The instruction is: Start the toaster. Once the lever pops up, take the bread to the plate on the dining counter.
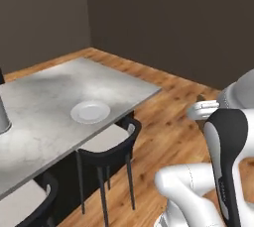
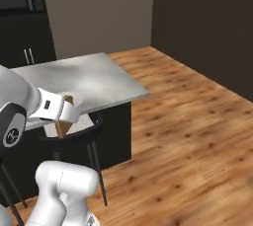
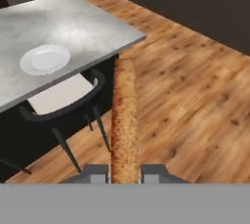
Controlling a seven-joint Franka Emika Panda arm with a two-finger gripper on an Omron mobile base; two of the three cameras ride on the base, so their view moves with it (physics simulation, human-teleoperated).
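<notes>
While the gripper (image 3: pixel 125 171) clamps the bread (image 3: pixel 125 120) edge-on, carry it level over the counter (image 3: pixel 73 27) to the plate (image 3: pixel 45 59).

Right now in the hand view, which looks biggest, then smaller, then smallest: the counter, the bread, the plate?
1. dining counter
2. bread, though it looms large by sitting right at the camera
3. plate
</notes>
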